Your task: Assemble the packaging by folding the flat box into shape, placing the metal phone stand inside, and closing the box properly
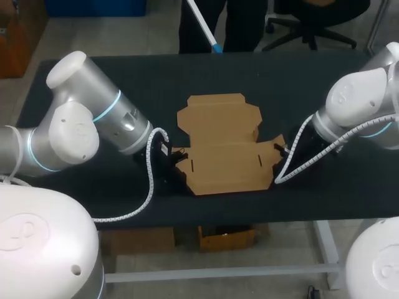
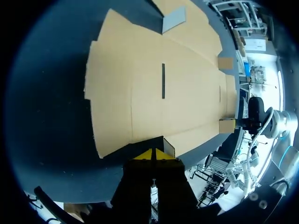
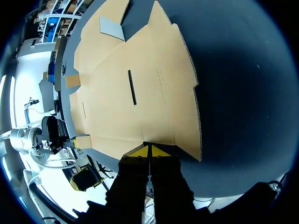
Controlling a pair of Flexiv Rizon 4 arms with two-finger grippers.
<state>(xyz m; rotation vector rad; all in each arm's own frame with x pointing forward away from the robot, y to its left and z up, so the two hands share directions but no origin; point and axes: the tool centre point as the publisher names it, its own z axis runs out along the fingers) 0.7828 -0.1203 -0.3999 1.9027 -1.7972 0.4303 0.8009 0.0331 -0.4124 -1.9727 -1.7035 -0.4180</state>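
Flat, slotted brown cardboard box (image 1: 221, 152)

A dark table (image 1: 324, 199) is seen, and a flat cardboard box (image 1: 221, 146) is laid unfolded directly on it. The box is spread between the left gripper (image 2: 153, 156) and the right gripper (image 3: 149, 150), with one side edge lying just ahead of each gripper's tips. A small raised cardboard flap is seen well ahead of each gripper, by the box's far flaps.
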